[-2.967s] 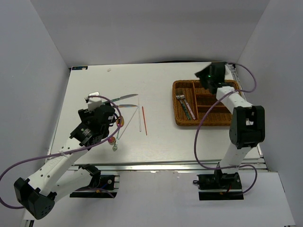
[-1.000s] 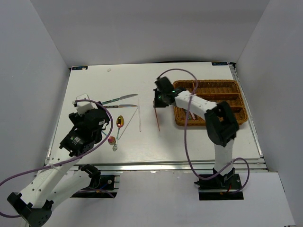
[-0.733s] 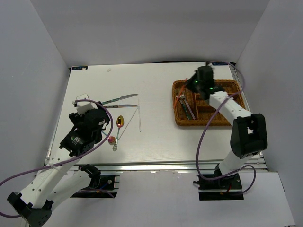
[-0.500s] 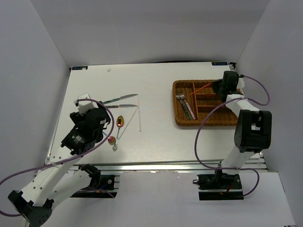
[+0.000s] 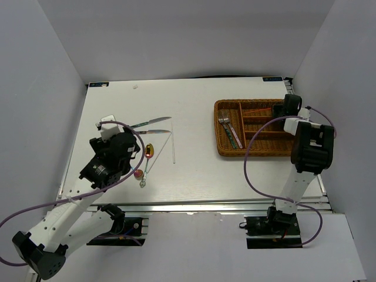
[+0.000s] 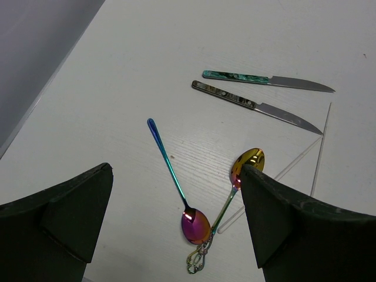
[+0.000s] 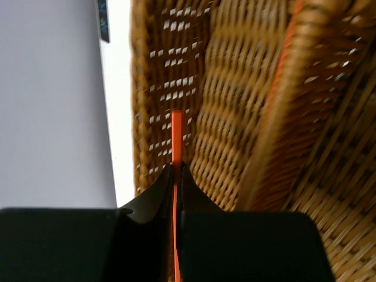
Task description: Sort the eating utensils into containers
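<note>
1. My right gripper is pinched tight on a red chopstick, low in the tray — forks already in.
2. My left gripper gapes over two spoons.
3. Those, plus knives and white chopsticks, lie on the table — roughly half left, I'd say.

The left arm and right arm are white tubes with blocky black joints, each trailing a loose purple cable. The left hand has broad matte-black wedge fingers; the right hand has black fingers tapering thin.
</note>
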`<state>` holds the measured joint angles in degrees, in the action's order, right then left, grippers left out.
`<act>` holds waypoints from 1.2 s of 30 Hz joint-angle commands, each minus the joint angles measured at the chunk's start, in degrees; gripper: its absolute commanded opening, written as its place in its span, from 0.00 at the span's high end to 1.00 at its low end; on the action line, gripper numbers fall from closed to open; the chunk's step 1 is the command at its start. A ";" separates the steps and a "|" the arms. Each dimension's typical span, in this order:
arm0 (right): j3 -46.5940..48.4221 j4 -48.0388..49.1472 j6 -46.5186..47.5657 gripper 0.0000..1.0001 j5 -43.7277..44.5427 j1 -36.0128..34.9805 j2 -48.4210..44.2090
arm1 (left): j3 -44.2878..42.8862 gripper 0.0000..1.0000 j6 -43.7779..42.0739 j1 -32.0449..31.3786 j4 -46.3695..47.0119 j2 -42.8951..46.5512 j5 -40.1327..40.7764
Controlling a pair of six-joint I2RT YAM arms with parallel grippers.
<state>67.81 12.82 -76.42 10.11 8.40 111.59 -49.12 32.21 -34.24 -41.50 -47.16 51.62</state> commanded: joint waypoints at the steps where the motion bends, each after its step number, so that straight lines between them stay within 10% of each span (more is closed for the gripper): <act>1: 2.76 4.50 -1.18 1.00 0.96 0.47 0.64 | 0.17 0.02 -0.65 0.23 0.98 -0.48 -0.20; 8: 5.14 3.88 0.22 0.96 0.79 1.09 2.49 | 0.08 0.02 -0.65 0.23 0.89 -1.01 -0.37; 15: 6.20 0.98 2.42 0.56 0.70 1.26 1.18 | 0.08 0.02 -0.74 0.31 0.98 -1.10 -0.55; 24: 8.90 -2.26 12.94 0.48 -5.96 -1.10 -4.01 | 0.08 0.02 -0.48 0.31 0.80 -0.31 -0.02; 28: 11.65 -10.17 28.23 0.45 -1.52 -13.21 -12.59 | -0.09 0.02 0.13 0.31 0.45 -0.48 0.85; 30: 10.33 -10.53 37.90 0.12 7.62 -19.80 -15.95 | -0.27 0.02 0.40 0.31 0.01 -0.48 1.38; 36: 13.48 -20.09 47.68 0.11 13.17 -44.04 -15.18 | -0.27 0.02 0.84 0.40 -0.16 0.75 1.91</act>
<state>79.81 1.21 -38.20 17.19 -30.06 94.87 -49.12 32.47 -34.22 -41.58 -47.90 52.07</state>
